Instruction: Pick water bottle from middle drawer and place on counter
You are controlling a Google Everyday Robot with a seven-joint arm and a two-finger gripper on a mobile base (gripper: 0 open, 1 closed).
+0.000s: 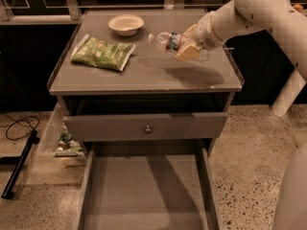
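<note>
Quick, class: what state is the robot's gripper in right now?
Gripper: closed, holding the water bottle on its side above the counter.

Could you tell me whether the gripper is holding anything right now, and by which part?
Yes: the gripper, above the grey counter, holds the small clear plastic water bottle by its base end, white cap pointing away.

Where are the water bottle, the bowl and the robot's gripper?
water bottle (164, 42): camera view, clear body near cap.
bowl (125, 28): camera view, outer wall.
gripper (186, 46): camera view, between fingertips, over counter (144, 78).
</note>
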